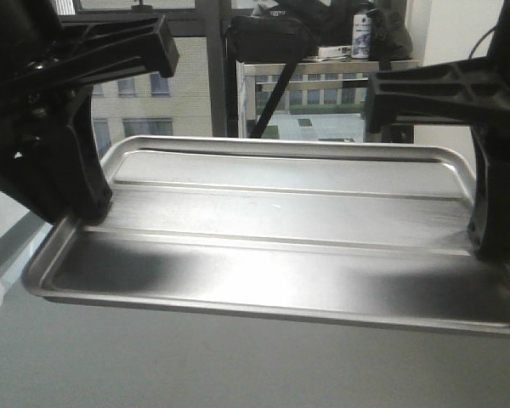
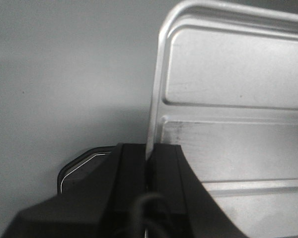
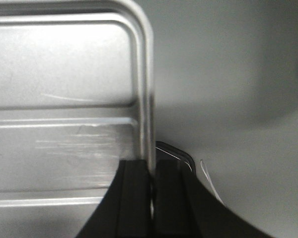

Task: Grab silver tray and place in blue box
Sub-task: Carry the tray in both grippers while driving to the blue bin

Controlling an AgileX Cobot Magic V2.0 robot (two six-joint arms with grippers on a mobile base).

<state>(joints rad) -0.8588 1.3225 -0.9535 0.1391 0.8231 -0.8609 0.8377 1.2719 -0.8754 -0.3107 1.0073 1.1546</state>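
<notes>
Above the grey table [image 1: 238, 365], you hold the shallow, shiny silver metal tray [image 1: 280, 221] by its short rims, the jaws of left gripper [image 2: 149, 161] and right gripper [image 3: 151, 178] clenched on it; next, I judge, carry it level to the blue box, not in view.

One silver tray [image 1: 280, 217]; two tools: left tool [image 2: 149, 161], right tool [image 3: 152, 173].

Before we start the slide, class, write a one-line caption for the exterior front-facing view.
The left fingers and right fingers pinch opposite end rims of the silver tray, with a window behind.
</notes>
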